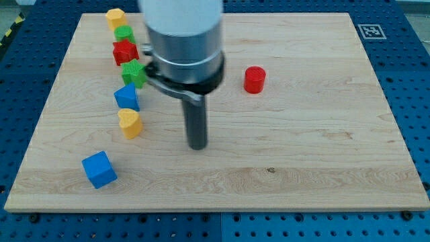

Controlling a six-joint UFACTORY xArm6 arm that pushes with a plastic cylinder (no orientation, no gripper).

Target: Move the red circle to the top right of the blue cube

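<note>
The red circle [254,79] is a short red cylinder on the wooden board [302,148], right of the middle and toward the view's top. The blue cube [99,169] sits near the board's bottom left corner. My tip [197,146] rests on the board in the middle, well below and to the left of the red circle and far to the right of the blue cube. It touches no block.
A column of blocks runs down the left side: a yellow block [115,17], a green block [123,33], a red star-like block [125,52], a green block [134,72], a blue block [126,97], a yellow heart [130,123]. The arm's grey body [183,40] hides part of the board's top.
</note>
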